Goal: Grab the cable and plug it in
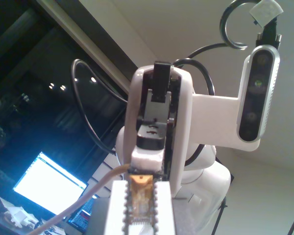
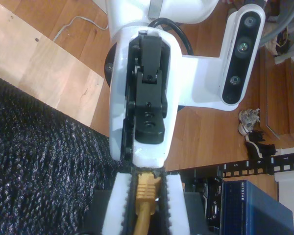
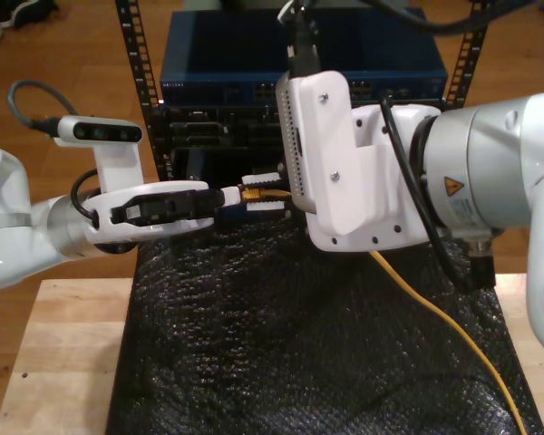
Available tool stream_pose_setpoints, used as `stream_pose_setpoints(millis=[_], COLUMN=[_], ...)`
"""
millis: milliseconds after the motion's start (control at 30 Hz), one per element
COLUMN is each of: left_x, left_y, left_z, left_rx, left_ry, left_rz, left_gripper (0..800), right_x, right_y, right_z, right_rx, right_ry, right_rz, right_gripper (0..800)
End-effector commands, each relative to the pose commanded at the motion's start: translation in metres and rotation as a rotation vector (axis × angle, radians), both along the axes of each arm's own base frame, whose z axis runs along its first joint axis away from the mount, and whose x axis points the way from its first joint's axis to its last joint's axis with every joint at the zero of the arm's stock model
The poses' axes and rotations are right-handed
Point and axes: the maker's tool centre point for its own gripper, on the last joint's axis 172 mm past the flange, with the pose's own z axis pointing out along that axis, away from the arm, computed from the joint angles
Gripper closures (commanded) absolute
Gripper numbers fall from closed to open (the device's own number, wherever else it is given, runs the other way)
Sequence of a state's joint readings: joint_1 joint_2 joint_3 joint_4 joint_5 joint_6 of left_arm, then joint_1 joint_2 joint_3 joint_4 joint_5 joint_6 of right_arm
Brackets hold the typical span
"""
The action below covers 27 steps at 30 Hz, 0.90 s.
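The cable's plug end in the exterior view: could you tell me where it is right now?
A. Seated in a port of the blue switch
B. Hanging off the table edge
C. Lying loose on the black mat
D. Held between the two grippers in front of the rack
D: the cable runs up to its plug, pinched by my first gripper and my second gripper, short of the rack.

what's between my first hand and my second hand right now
The cable: its plug end bridges my first hand and my second hand, as the exterior view shows.
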<state>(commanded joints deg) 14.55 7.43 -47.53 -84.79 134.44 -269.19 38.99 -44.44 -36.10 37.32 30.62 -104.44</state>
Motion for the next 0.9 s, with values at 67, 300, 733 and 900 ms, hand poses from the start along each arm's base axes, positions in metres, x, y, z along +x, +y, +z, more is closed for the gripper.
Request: stream_pose_setpoints(millis=[67, 300, 733, 900], left_x=[0.0, 0.0005, 0.0006, 0.0029], left_y=[0.0, 0.0001, 0.0003, -0.0001], left_z=[0.0, 0.0005, 0.0014, 0.0002], left_rx=[0.0, -0.001, 0.0, 0.009], left_ry=[0.0, -0.002, -0.004, -0.007], left_rz=[0.0, 0.001, -0.001, 0.008], left_gripper=[792, 791, 363, 244], right_x=[0.0005, 0.0004, 0.0007, 0.0034], right_y=[-0.0005, -0.0006, -0.0002, -0.0008], right_z=[0.0, -0.0009, -0.0022, -0.0013], right_rx=[0.0, -0.001, 0.0, 0.025], right_ry=[0.0, 0.001, 0.008, 0.052], right_rz=[-0.002, -0.002, -0.004, -0.042], right_gripper=[668, 758, 800, 800])
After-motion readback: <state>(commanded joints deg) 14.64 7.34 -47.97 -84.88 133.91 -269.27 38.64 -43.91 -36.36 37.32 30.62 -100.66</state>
